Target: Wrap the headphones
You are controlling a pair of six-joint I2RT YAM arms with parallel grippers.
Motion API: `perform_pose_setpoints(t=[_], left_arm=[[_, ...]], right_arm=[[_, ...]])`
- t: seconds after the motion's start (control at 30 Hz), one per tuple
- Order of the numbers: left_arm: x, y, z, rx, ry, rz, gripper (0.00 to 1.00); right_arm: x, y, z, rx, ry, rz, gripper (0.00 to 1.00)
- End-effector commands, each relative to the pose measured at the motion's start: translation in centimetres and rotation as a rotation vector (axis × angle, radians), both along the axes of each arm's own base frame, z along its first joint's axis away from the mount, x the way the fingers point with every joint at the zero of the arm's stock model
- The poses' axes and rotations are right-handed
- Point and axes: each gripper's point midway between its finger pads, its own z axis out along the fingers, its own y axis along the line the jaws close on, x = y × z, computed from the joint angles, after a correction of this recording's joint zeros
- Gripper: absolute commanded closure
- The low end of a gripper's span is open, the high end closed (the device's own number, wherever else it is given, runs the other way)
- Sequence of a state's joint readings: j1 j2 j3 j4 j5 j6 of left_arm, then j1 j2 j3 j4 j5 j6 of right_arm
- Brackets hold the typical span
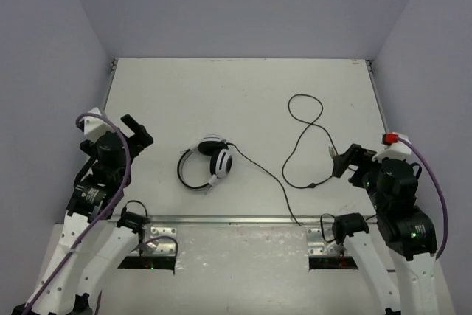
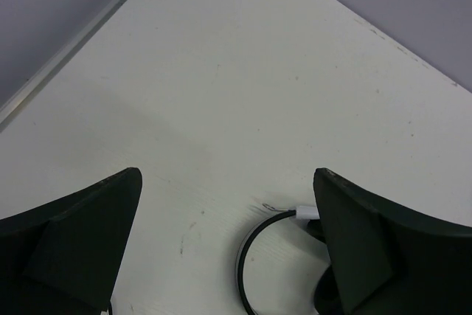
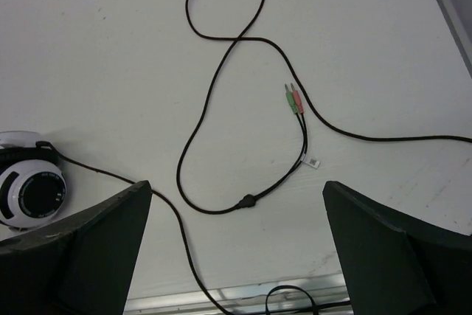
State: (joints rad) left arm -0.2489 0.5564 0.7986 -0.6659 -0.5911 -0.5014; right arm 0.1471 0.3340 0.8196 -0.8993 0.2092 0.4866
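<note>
The headphones (image 1: 210, 160) lie on the white table (image 1: 221, 94) left of centre, white earcups side by side and the thin black headband (image 1: 182, 171) curving left. Their black cable (image 1: 269, 175) runs right to the front edge, then loops up (image 1: 306, 108) and back to the plugs (image 1: 332, 153). My left gripper (image 1: 136, 132) is open and empty, left of the headphones; its view shows the headband (image 2: 247, 256) between the fingers. My right gripper (image 1: 345, 160) is open and empty over the cable (image 3: 221, 71), with the green and pink plugs (image 3: 293, 99), the splitter (image 3: 249, 200) and an earcup (image 3: 33, 189) in its view.
A metal rail (image 1: 236, 220) runs along the table's near edge, and the cable touches it (image 3: 236, 296). Grey walls close in the left, right and back. Purple robot cables (image 1: 122, 160) hang along both arms.
</note>
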Motion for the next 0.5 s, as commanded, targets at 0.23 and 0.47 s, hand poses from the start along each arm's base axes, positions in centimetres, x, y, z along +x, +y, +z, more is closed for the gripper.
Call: perform_pose_setpoints(t=[0.23,0.47], left_arm=[[0.0,0.6,1.5,-0.069,-0.037,0.087,0.00],[0.2,-4.5,-8.9,-0.366,0.242,0.049,0.00]], right_arm=[[0.3,0.1,4.4,0.122,-0.203,-0.051,0.01],[1.3,3.1,3.8,0.147,-0.105,0.104,0.01]])
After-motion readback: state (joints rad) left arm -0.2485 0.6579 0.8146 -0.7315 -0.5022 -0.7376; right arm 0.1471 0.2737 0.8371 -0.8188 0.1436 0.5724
